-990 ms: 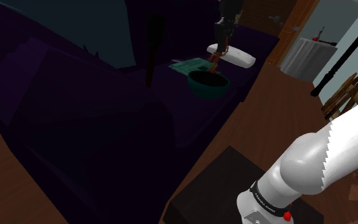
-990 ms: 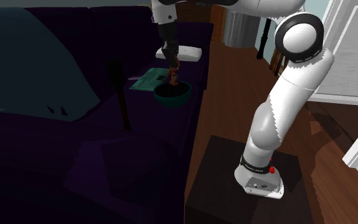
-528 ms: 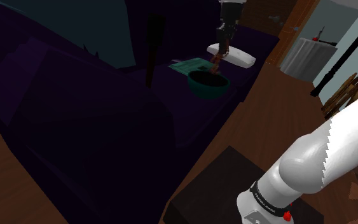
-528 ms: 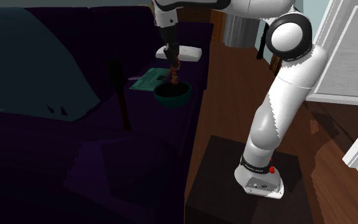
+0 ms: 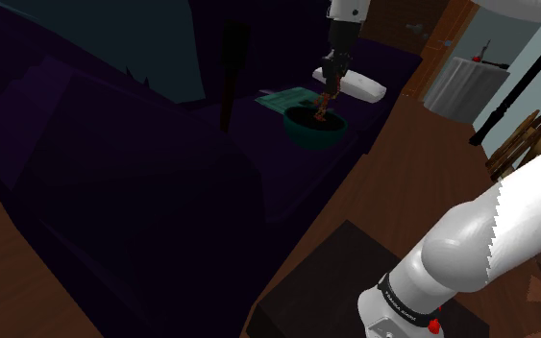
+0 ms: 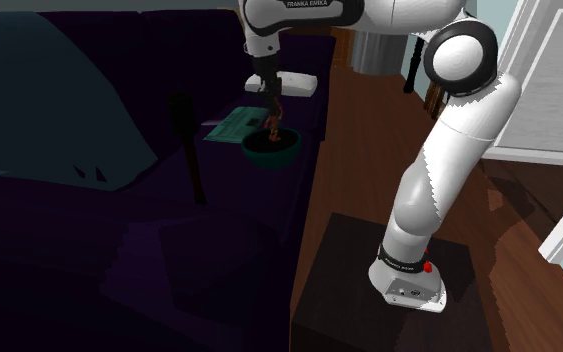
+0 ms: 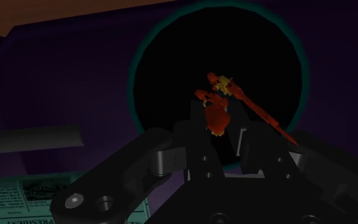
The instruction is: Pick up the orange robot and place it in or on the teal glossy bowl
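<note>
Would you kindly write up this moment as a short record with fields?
gripper: shut on the toy robot
toy robot: orange, hanging over the bowl's opening
bowl: teal, standing on the dark purple sofa
toy touching bowl: cannot tell
newspaper: lying flat beside the bowl
task state: toy not yet released
</note>
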